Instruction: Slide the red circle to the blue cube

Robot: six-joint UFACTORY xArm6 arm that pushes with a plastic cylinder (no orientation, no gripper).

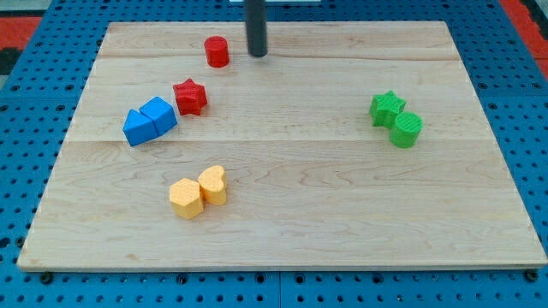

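- Two yellow blocks are sitting nearest the camera, toward the board's bottom edge and left of centre: a yellow hexagon-like block (185,198) and a yellow heart-like block (213,184), touching each other, both with a matte, moulded look.
- The wooden board (291,222) is showing pale planks with fine grain, lying on a blue pegboard surface (26,282) dotted with holes.
- Near the left edge, a blue cube (159,114) is pressing against a second blue block (136,127) of wedge-like shape.
- A red star (190,96) is resting just beside the blue cube, on its upper right.
- The red circle (217,51), a short cylinder, is standing near the top edge, apart from the red star.
- My tip (257,55), the end of a straight dark rod with no fingers to open or close, is moving near the top edge, just to the right of the red circle with a small gap showing.
- Toward the right edge, a green star (387,108) is touching a green cylinder (407,129).
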